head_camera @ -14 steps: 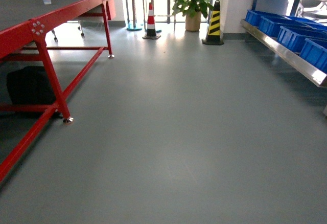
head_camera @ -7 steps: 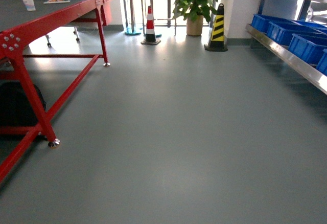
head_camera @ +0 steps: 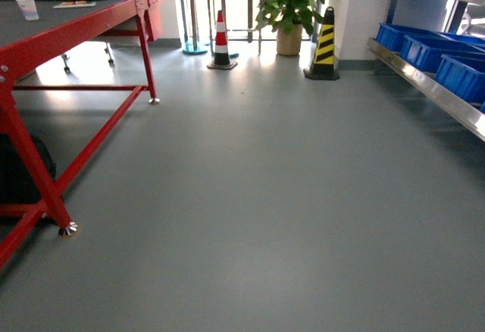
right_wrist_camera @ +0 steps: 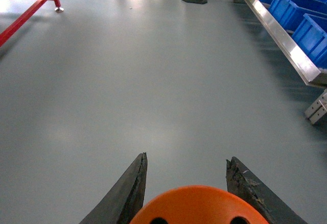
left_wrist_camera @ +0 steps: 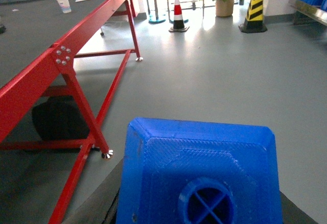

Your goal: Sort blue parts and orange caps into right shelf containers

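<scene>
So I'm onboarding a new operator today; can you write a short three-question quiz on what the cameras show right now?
1. True or false: the right gripper holds an orange cylindrical cap.
2. What sits in the left gripper?
A. white paper cup
B. bright-blue plastic block with a round knob
C. striped cone
3. In the head view, the blue ribbed plastic crates on the steel shelf lie on which side?

Key: 1 true; 2 B; 3 right.

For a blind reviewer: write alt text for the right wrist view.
An orange cap sits between the two dark fingers of the right gripper, above bare grey floor. Blue crates line a steel shelf at right.
</scene>
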You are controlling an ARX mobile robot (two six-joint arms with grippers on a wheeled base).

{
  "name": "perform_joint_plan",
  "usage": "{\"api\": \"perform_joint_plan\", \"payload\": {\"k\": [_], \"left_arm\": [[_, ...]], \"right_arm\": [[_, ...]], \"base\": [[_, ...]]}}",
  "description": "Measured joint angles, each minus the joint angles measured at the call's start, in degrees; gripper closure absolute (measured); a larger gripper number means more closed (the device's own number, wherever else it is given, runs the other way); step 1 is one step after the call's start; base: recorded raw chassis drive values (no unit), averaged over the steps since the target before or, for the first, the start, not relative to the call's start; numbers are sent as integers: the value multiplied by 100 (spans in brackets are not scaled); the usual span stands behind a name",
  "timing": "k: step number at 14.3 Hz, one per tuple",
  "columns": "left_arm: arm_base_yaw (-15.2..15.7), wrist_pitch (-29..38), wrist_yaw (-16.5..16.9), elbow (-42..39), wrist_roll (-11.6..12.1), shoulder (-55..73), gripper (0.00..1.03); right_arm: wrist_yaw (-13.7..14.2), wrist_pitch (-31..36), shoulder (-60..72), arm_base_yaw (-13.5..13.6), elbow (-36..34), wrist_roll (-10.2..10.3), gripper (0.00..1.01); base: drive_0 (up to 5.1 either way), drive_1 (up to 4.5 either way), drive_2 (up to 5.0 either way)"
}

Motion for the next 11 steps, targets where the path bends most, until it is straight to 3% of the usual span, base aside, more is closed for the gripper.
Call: {"api": "perform_joint_plan", "payload": {"k": [11], "left_arm": [[-7,4,-4,0,0,0,58]], "right_arm": [[-4,33,-2,2,2,0,60]], "base": [[-6,426,-438]]}}
